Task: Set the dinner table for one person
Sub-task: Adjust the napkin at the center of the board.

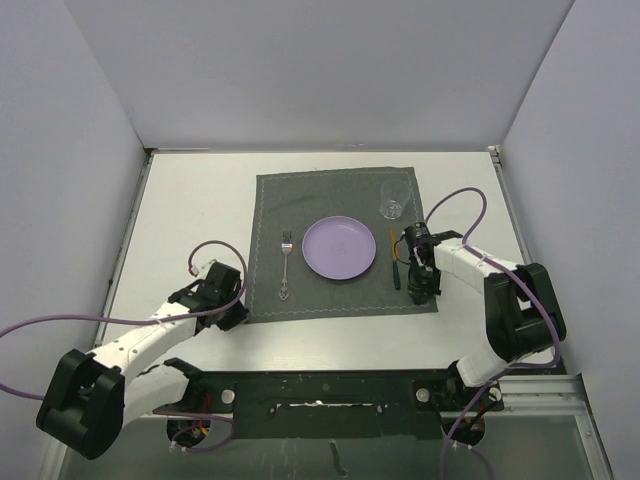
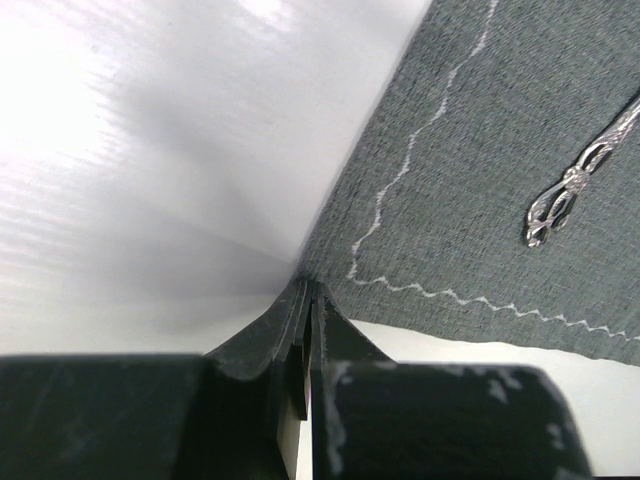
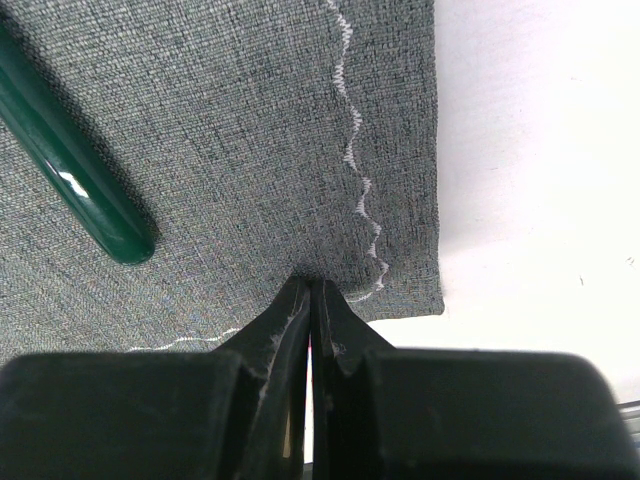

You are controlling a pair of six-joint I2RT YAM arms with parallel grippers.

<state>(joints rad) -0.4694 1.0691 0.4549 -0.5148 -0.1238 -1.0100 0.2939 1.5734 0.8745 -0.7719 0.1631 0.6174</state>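
Observation:
The white dinner table bears a dark grey placemat. On it lie a purple plate, a silver fork to its left, a utensil with a green handle to its right, and a clear glass at the far right. My left gripper is shut, its tips at the placemat's near left corner. My right gripper is shut, its tips resting on the placemat just inside the near right corner. The green handle lies to its left. Neither gripper visibly holds anything.
White walls enclose the table on three sides. The fork's handle end shows in the left wrist view. Bare white table lies to the right of the placemat, and more to its left. Purple cables trail from both arms.

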